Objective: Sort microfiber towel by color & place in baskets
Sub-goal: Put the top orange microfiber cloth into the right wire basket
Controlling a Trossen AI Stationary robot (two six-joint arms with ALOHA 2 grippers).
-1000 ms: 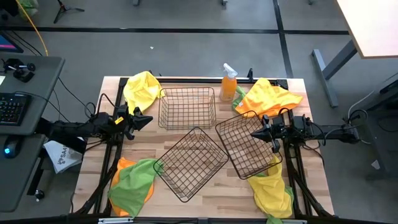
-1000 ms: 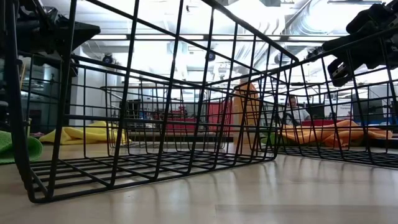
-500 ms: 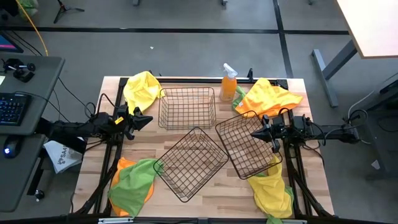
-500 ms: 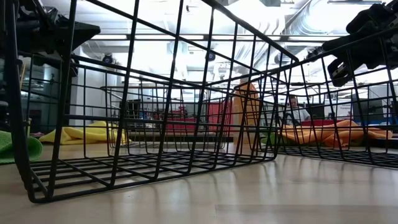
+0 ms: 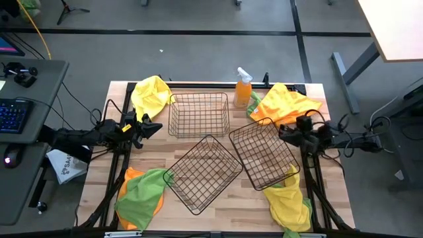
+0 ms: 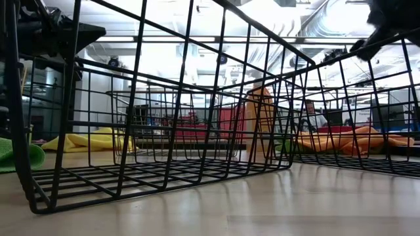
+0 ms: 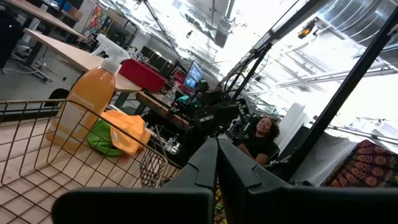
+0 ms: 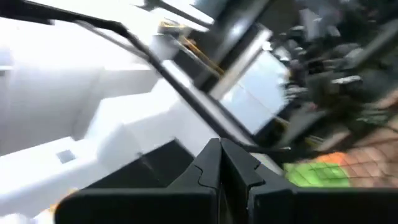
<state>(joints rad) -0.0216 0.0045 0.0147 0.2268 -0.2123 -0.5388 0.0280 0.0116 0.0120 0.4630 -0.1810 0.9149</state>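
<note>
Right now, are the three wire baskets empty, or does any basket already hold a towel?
All three baskets are empty: the high view shows bare table wood through each grid. The towels lie outside.

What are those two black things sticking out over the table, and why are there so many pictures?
They are robot arms. The left gripper and the right gripper are pincers, both pinched shut and holding nothing. One camera looks down from above, one sits at table height, and one rides on each wrist. On the wooden table lie three dark wire-grid baskets, an orange spray bottle, and soft yellow, orange and green towels in heaps at the corners. The robot should sort them by colour.
</note>
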